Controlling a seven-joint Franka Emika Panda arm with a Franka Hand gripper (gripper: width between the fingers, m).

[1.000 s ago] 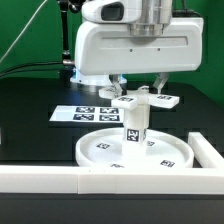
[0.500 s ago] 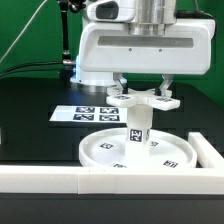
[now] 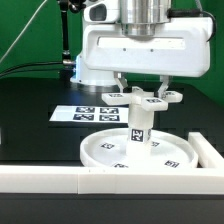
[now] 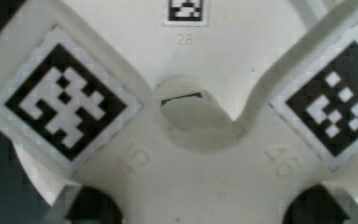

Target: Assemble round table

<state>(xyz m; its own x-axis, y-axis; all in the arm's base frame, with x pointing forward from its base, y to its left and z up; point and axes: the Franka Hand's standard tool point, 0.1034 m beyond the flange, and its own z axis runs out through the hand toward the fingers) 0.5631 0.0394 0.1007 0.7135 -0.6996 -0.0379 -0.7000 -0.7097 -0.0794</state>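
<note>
The gripper [image 3: 142, 93] hangs low over the middle of the scene, its two fingers [image 3: 121, 85] closed on the flat cross-shaped piece [image 3: 141, 99], one finger at either side of the cross's centre; the cross lies level between them, its arms reaching out toward the exterior view's left and right. In the wrist view the cross [image 4: 176, 120] fills nearly the whole picture, two tagged arms spreading from a round hub, so little else can be judged there. Directly below the cross stands the short cylindrical post [image 3: 137, 127], upright and carrying black-and-white tags on its side; the cross seems to sit right on the post's top, though the exact contact is hard to make out. The post rises from the centre of the large rimmed round disc [image 3: 100, 147], which lies flat on the black table [image 3: 30, 110]. Behind the disc, toward the exterior view's left, lies the marker board [image 3: 75, 112]; a long white wall [image 3: 60, 181] runs along the front edge.
</note>
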